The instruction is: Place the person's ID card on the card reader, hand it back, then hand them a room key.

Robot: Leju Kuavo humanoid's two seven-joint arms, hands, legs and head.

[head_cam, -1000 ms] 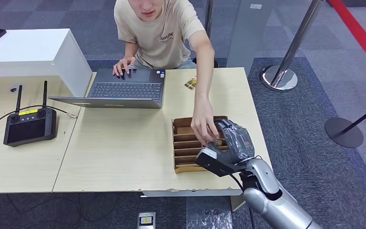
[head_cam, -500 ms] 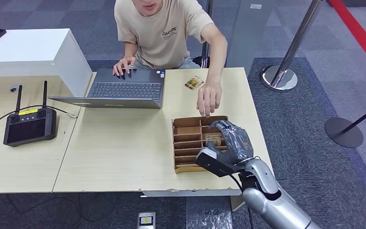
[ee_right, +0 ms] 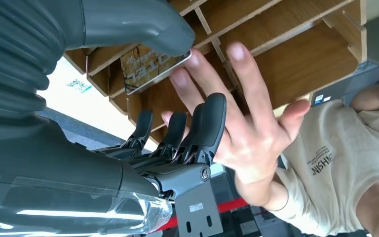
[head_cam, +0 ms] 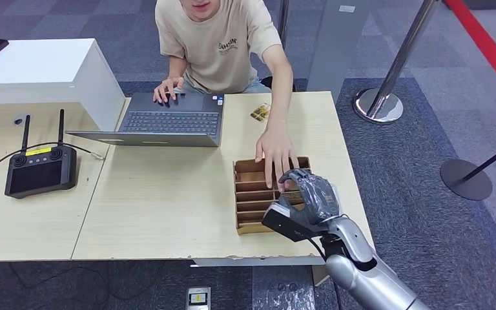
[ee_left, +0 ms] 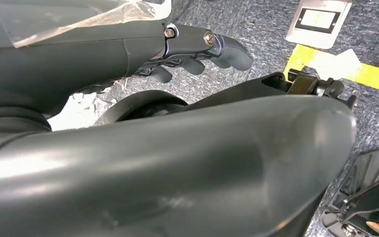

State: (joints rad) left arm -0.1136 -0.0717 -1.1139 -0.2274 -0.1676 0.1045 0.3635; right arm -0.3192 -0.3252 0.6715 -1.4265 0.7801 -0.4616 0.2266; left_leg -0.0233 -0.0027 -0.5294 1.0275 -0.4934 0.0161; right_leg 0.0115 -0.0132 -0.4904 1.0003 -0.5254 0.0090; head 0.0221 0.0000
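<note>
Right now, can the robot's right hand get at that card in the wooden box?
Probably not cleanly: the right hand hovers over the card in the wooden box, but the person's hand lies between its fingers and the card.

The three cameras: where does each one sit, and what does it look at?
Head view: high on the body, looking down at the table; right arm shows.
Left wrist view: behind the left robot hand, facing the floor.
Right wrist view: behind the right robot hand, facing the divided box.
Head and right wrist views share the person's hand and the box.
</note>
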